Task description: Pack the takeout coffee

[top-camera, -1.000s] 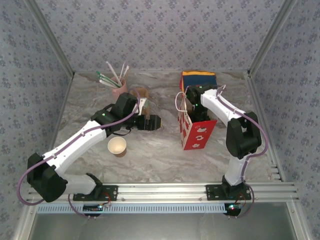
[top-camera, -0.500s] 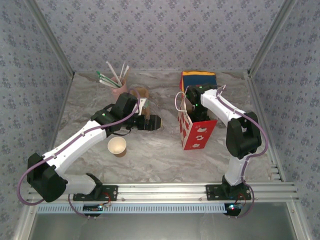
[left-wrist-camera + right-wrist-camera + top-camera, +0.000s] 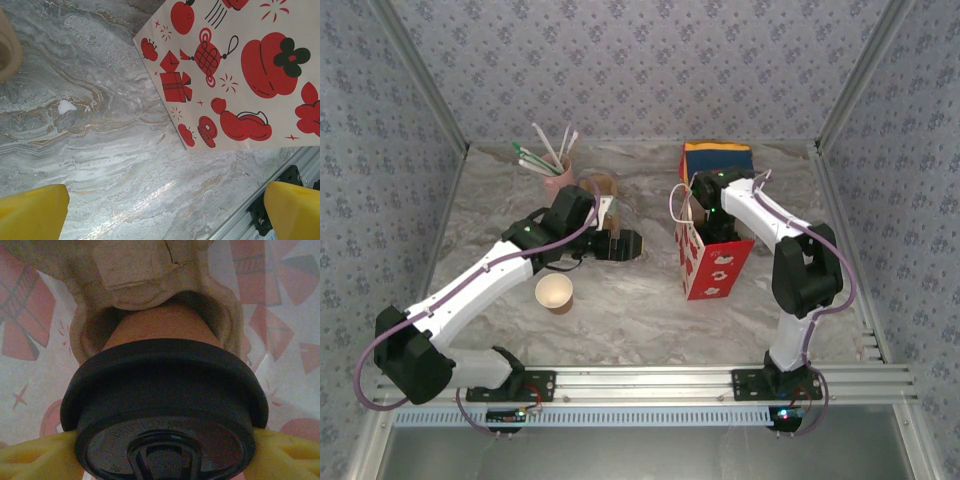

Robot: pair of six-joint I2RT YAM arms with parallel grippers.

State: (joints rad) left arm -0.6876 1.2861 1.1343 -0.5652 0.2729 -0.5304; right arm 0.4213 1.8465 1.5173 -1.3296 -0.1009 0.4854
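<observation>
In the paper bag, the right pincer flanks the coffee, seating it in the pulp tray; whether it grips, I cannot tell. The left pincer hangs open above the counter.

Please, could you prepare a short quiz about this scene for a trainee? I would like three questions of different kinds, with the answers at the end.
1. True or false: the left end effector is open and holds nothing.
2. Multiple choice: the lid of the takeout coffee is A) white, B) black, C) red.
3. Fill in the blank: the lidless paper cup stands on the table beside the ____ arm.

Key: 1 true; 2 B; 3 left.
</observation>
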